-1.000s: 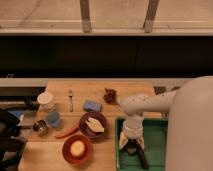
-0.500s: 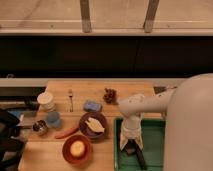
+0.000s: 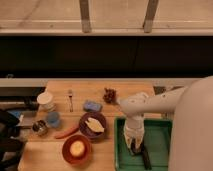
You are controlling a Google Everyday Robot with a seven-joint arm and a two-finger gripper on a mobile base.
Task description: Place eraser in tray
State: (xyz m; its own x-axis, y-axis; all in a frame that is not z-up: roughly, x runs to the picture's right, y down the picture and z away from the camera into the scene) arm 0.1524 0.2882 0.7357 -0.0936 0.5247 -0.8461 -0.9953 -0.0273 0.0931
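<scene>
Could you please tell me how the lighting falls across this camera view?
Camera view: warm, dim light on the wooden table; a dark band runs behind it; the pale arm looks brightest; the tool, shut, hangs over the green tray, shadowed beneath.

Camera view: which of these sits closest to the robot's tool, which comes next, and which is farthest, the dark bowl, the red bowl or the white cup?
The tool is down inside the green tray, at its left part.
1. dark bowl, just left of the tray.
2. red bowl, front left.
3. white cup, far left, towards the back.
</scene>
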